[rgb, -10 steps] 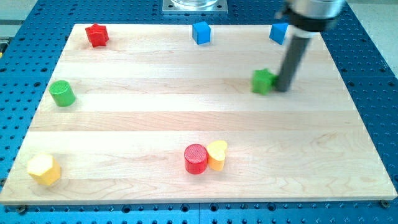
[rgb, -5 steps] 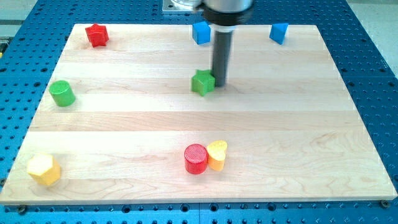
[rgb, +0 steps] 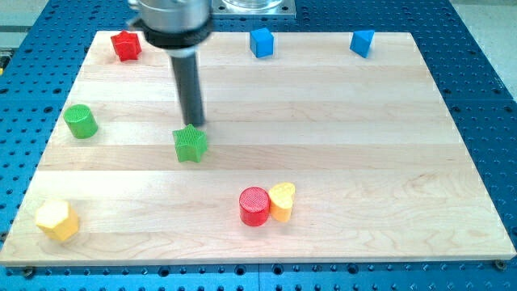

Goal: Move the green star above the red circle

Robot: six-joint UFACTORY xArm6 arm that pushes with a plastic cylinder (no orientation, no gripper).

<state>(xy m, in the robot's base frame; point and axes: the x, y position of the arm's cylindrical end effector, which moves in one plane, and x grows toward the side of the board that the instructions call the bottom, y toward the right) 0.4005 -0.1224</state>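
Observation:
The green star (rgb: 190, 145) lies left of the board's middle. The red circle (rgb: 254, 206) stands lower and to the right of it, touching a yellow heart (rgb: 282, 201) on its right side. My tip (rgb: 195, 124) is just above the green star's upper edge, touching or nearly touching it. The dark rod rises from there to the view's top.
A red star (rgb: 125, 45) sits at the top left, a green cylinder (rgb: 81, 121) at the left, a yellow hexagon (rgb: 56, 220) at the bottom left. Two blue blocks (rgb: 261, 42) (rgb: 362, 42) stand along the top edge of the wooden board (rgb: 388, 162).
The tip has swept from the right to the left across the board, pushing the green star left and down. The other blocks have not moved.

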